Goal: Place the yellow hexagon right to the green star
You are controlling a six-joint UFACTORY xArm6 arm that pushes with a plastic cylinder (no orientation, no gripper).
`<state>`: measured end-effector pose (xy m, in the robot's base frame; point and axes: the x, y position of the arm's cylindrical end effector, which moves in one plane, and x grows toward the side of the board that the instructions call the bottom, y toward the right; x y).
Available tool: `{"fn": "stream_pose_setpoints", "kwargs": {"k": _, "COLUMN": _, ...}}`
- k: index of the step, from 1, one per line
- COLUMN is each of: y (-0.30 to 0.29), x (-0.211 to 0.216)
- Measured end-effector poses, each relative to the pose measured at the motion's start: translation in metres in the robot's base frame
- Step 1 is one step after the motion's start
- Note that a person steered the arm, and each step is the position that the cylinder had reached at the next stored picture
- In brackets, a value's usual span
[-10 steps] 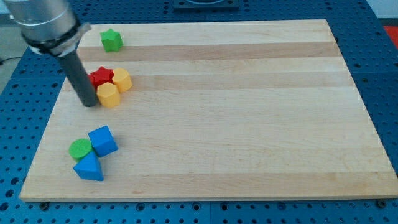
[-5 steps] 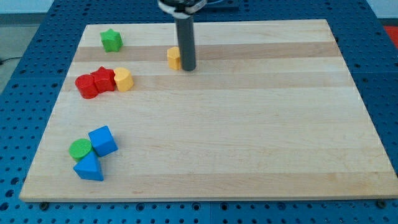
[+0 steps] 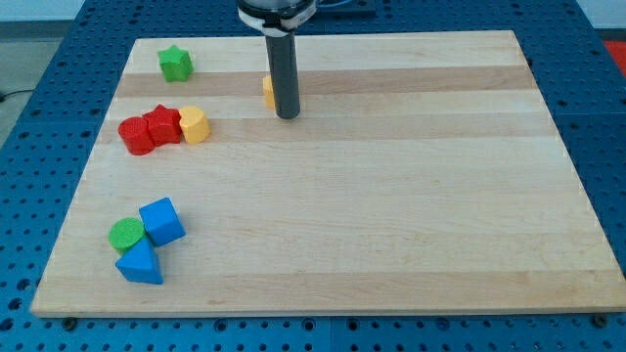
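The green star [image 3: 175, 63] sits near the board's top left corner. The yellow hexagon [image 3: 267, 91] lies well to the star's right and slightly lower, mostly hidden behind my rod. My tip [image 3: 287, 115] rests on the board just right of and below the hexagon, touching or nearly touching it.
A red cylinder [image 3: 135, 136], a red star [image 3: 162, 125] and another yellow block [image 3: 194, 125] sit in a row at the left. A green cylinder [image 3: 125, 235], a blue cube [image 3: 161, 221] and a blue triangle [image 3: 140, 263] cluster at the bottom left.
The yellow hexagon has moved from beside the red star up and right to near the top middle. In the last half second my rod shifted slightly left and down, covering more of it.
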<state>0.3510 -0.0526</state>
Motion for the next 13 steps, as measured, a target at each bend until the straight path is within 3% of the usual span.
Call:
{"fn": "stream_pose_setpoints", "kwargs": {"k": 1, "y": -0.04, "x": -0.001}}
{"fn": "stream_pose_setpoints", "kwargs": {"k": 2, "y": -0.047, "x": -0.023}}
{"fn": "stream_pose_setpoints", "kwargs": {"k": 5, "y": -0.046, "x": -0.024}}
{"fn": "stream_pose_setpoints", "kwargs": {"k": 9, "y": -0.008, "x": -0.026}}
{"fn": "stream_pose_setpoints", "kwargs": {"k": 10, "y": -0.029, "x": -0.04}}
{"fn": "stream_pose_setpoints", "kwargs": {"k": 12, "y": 0.023, "x": -0.07}}
{"fn": "stream_pose_setpoints", "kwargs": {"k": 13, "y": 0.013, "x": -0.07}}
